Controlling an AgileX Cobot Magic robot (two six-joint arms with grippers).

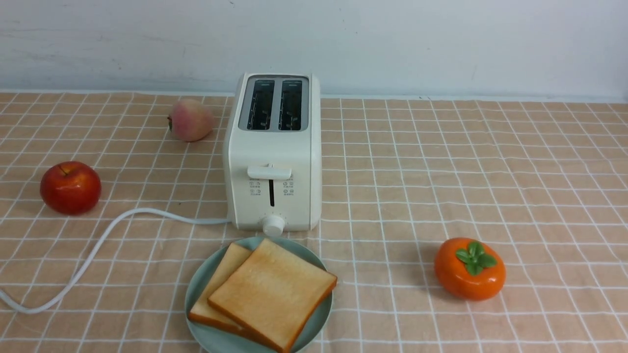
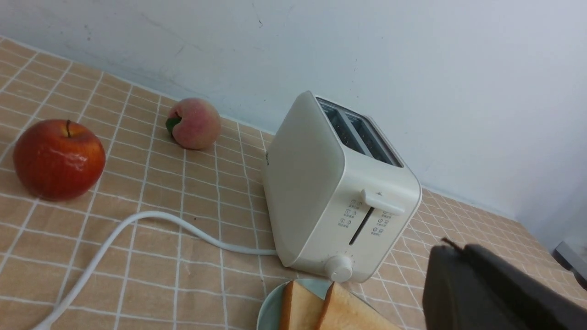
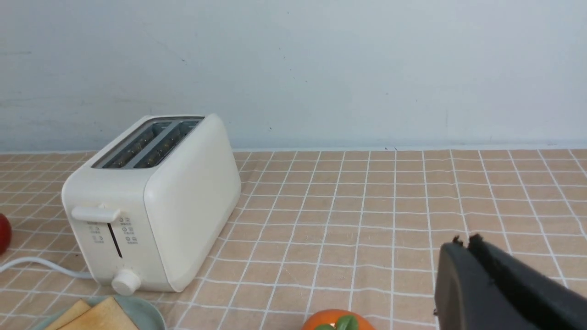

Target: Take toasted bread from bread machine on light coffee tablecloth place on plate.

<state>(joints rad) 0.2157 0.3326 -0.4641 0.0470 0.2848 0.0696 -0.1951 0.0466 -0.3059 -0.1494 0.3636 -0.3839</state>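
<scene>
Front view: toast [image 1: 272, 289] on plate [image 1: 211, 336], toaster [image 1: 272, 162] empty; left gripper [image 2: 458, 250], right gripper [image 3: 467, 245] clenched on nothing; looks done, park them clear

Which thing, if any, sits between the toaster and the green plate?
Nothing visible does. The plate lies right in front of the toaster, and both toast slices already rest on it.

Smooth plastic bread machine [image 1: 272, 162], matt light coffee tablecloth [image 1: 490, 162] (apple [image 1: 70, 188] glossy).
</scene>
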